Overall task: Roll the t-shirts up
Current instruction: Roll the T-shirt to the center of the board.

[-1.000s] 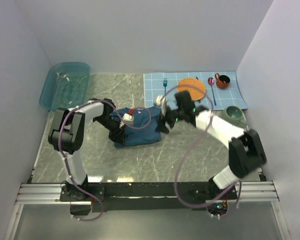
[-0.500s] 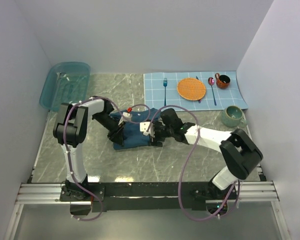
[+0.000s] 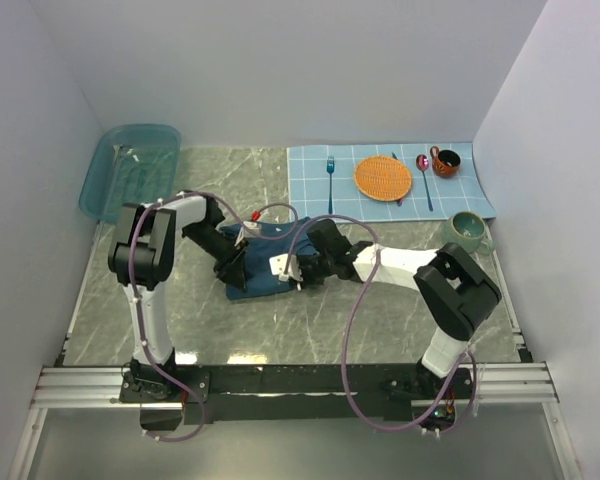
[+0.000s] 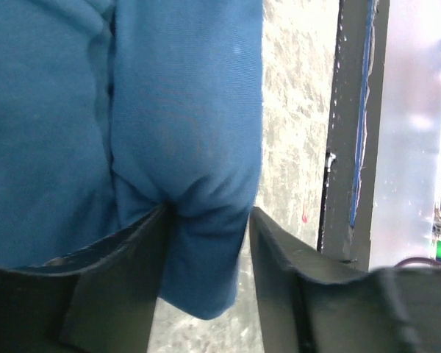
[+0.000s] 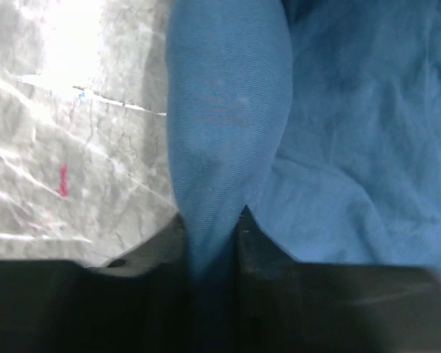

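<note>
The left pincer (image 4: pixel 208 211) is open around the t-shirt (image 3: pixel 263 283) at its left end; the right pincer (image 5: pixel 211 215) pinches its right end.

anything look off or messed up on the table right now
Nothing spilled or broken. The t-shirt is folded mostly flat, its near edge being rolled, with only the right gripper pinching a fold of it. The green bowl sits off the placemat, beside its near right corner.
</note>
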Robot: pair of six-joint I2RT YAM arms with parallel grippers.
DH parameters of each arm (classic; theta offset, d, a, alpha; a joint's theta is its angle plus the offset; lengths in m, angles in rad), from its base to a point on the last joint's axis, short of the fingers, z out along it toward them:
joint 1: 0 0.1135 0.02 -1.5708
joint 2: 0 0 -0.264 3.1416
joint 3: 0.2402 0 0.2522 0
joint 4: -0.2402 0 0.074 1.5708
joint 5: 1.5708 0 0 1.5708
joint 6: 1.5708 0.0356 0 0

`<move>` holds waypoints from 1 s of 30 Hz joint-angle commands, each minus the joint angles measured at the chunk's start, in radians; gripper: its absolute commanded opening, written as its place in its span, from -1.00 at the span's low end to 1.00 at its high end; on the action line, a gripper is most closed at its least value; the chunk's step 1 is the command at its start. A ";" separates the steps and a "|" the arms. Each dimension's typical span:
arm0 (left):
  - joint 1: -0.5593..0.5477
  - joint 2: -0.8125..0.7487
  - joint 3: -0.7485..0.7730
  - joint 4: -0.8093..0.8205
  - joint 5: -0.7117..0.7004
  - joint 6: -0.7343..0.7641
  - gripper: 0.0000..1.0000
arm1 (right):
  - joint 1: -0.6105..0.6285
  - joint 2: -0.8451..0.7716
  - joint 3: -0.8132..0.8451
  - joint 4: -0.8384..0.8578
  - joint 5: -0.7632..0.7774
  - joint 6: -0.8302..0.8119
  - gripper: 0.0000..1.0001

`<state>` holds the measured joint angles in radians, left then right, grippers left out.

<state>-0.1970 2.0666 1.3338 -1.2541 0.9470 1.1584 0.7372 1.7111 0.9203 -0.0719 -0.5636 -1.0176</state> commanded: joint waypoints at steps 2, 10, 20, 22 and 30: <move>0.027 -0.291 -0.222 0.365 -0.063 -0.178 0.34 | -0.005 0.045 0.130 -0.149 -0.028 0.031 -0.86; -0.071 -0.527 -0.469 0.777 -0.257 -0.279 0.53 | -0.021 0.084 0.195 -0.230 -0.051 0.085 -0.85; -0.030 -0.246 -0.247 0.359 -0.092 -0.192 -0.72 | -0.022 0.058 0.173 -0.278 -0.076 0.106 -0.81; -0.015 -0.172 -0.190 0.129 -0.031 -0.055 -0.83 | -0.022 0.056 0.222 -0.395 -0.137 0.105 -0.82; -0.002 0.012 -0.024 -0.122 -0.036 0.007 -0.46 | -0.114 0.327 0.586 -0.863 -0.384 0.173 -0.85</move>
<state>-0.2073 2.0495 1.2793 -1.1950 0.9165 1.0973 0.6868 1.9068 1.3300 -0.6415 -0.7818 -0.8577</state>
